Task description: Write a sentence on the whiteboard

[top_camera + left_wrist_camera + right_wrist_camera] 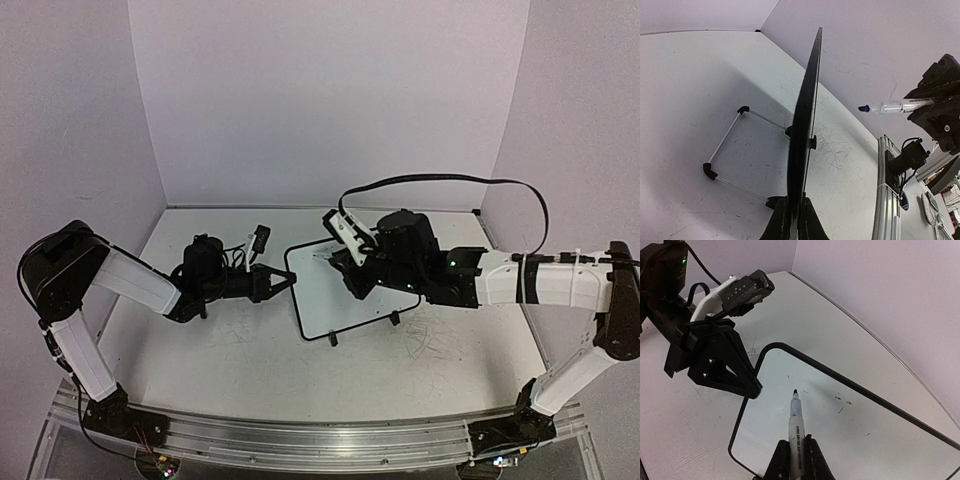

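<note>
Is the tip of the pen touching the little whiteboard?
Apart. The left wrist view sees the whiteboard edge-on, and the blue tip of the pen hangs in the air off to one side, with a clear gap between them.

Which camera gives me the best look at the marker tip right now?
Right wrist: the marker runs up mid-frame, its dark tip sharp over the whiteboard. Left wrist shows it side-on, tip clear of the edge-on whiteboard. Top view: too small to make out.
</note>
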